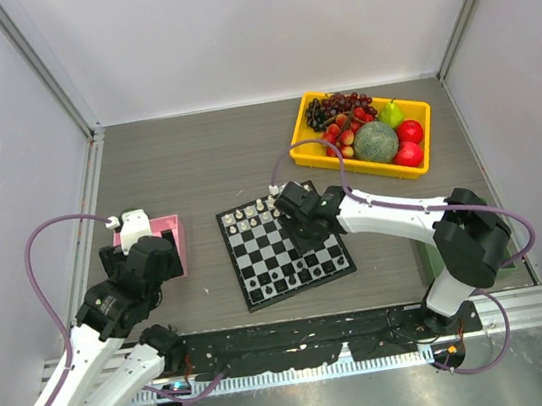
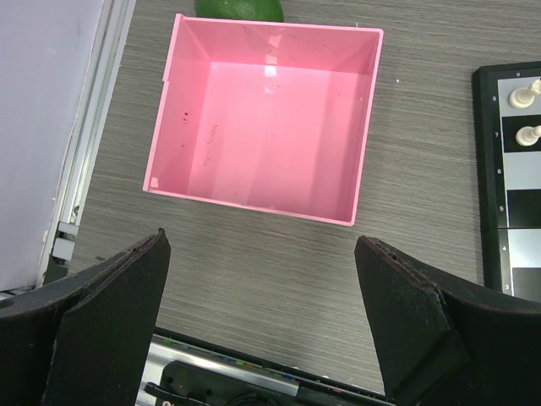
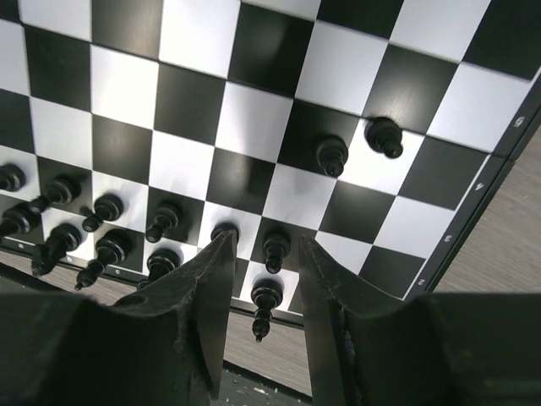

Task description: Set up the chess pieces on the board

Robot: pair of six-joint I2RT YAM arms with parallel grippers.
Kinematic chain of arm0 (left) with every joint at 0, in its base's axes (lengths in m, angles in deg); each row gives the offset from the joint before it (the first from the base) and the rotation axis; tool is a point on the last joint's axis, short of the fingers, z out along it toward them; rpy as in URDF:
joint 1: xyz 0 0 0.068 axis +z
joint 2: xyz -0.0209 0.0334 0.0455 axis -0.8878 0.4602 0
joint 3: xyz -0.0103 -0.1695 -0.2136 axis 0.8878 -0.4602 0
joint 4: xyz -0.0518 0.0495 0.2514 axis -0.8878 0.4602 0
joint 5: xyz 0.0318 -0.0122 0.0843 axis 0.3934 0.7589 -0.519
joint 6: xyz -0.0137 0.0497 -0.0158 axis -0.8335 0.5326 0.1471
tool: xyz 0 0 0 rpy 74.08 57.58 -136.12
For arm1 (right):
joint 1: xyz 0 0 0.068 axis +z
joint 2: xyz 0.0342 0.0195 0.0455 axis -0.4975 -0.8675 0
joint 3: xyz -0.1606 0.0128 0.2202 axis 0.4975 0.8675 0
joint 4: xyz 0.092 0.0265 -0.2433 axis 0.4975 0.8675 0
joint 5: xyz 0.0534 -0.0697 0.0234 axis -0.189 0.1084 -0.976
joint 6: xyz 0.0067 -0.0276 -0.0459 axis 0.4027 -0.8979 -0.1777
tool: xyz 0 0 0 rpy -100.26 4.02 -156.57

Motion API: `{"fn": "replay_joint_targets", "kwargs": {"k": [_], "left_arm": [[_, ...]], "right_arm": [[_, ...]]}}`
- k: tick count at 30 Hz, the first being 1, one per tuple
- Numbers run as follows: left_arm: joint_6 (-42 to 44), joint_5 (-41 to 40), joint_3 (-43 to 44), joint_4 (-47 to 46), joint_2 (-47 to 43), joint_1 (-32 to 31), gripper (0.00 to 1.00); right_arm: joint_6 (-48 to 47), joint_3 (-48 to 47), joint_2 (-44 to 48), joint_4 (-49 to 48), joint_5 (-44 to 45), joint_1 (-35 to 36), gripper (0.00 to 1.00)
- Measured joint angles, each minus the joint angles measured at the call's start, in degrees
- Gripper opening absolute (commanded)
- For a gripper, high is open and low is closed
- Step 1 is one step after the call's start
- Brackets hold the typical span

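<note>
The right claw (image 3: 266, 244) is a little open and empty above the black pieces (image 3: 275, 249) on the board (image 3: 194, 34); the left claw (image 2: 262, 249) is wide open, empty.

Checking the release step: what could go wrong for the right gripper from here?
1. Right gripper jaws stand only slightly apart above the black pieces; lowering now may hit or tip one.
2. Its fingers sit close beside the packed black row; a sideways move could topple several.
3. A piece near the board edge could roll off.
</note>
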State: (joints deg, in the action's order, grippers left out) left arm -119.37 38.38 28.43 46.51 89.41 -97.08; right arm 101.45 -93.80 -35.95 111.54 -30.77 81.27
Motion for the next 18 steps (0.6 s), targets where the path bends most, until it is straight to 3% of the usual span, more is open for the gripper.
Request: {"fn": "replay_joint_targets", "kwargs": {"k": [18], "left_arm": [[0.0,0.3,0.0,0.0,0.0,0.0,0.99]], "right_arm": [[-0.5,-4.5,-2.6,-1.0,4.0,-3.9,0.43]]}}
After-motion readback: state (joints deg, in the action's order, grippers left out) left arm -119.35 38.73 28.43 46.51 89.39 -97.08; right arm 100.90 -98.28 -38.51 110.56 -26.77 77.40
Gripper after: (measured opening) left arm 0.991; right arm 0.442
